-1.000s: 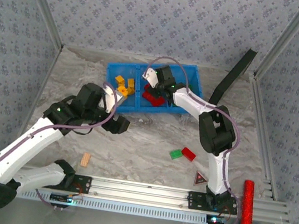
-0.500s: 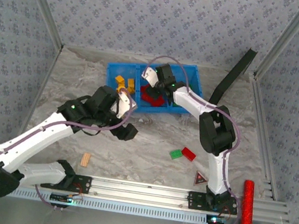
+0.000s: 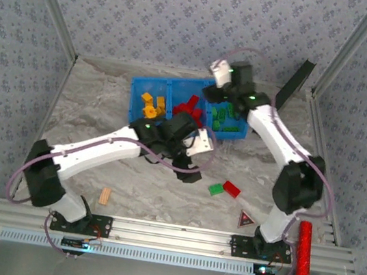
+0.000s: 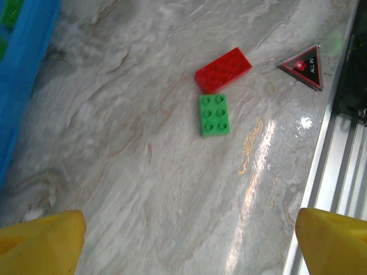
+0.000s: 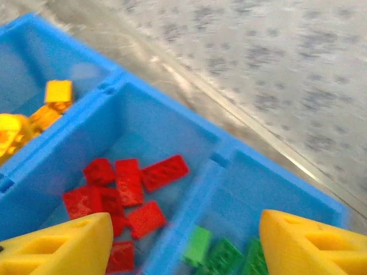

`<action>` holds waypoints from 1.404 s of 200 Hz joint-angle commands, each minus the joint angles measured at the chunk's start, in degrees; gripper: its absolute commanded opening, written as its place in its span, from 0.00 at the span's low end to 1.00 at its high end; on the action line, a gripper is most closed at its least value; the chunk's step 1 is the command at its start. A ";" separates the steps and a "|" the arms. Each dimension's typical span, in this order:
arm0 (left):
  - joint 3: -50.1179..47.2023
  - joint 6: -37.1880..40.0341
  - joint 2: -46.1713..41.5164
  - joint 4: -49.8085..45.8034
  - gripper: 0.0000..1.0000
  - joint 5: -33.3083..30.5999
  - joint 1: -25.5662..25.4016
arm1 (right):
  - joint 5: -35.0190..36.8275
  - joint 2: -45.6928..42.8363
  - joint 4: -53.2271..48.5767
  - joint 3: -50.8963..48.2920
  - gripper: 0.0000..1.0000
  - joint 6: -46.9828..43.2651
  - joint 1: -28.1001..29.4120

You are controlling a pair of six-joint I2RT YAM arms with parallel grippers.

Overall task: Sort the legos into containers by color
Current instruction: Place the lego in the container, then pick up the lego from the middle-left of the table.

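The blue bin (image 3: 138, 88) holds yellow/orange bricks (image 3: 150, 105) in its left compartment, red bricks (image 3: 190, 104) in the middle and green bricks (image 3: 226, 119) on the right. A loose green brick (image 3: 216, 189) and a loose red brick (image 3: 232, 189) touch each other on the table. My left gripper (image 3: 196, 160) hovers open just up-left of them; in its wrist view the green brick (image 4: 214, 114) and red brick (image 4: 223, 70) lie ahead of the empty fingers (image 4: 40, 243). My right gripper (image 3: 213, 93) hangs open and empty over the bin's back, above red bricks (image 5: 120, 192) and green bricks (image 5: 223, 252).
A dark triangle with a red mark (image 3: 246, 220) lies near the right arm's base, also in the left wrist view (image 4: 302, 66). A tan wooden block (image 3: 104, 196) sits front left. A red cylinder (image 3: 304, 249) lies at the far right. A black bar (image 3: 291, 86) leans at the back right.
My left arm swung right, from beside the bin's front to just short of the loose bricks. My right gripper lifted out of the middle compartment and shifted back and right.
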 commanded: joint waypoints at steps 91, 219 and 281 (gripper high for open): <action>12.08 19.74 23.39 8.01 0.93 -16.49 -13.11 | 1.53 -33.50 -3.21 -30.93 0.81 10.27 -8.60; 17.86 23.58 33.53 12.00 0.93 -14.39 -14.05 | 3.53 -43.45 -5.83 -28.71 0.79 20.61 -9.30; 25.11 22.20 39.88 7.09 0.83 -11.70 -13.31 | 2.14 -44.21 -7.24 -27.99 0.79 21.28 -9.54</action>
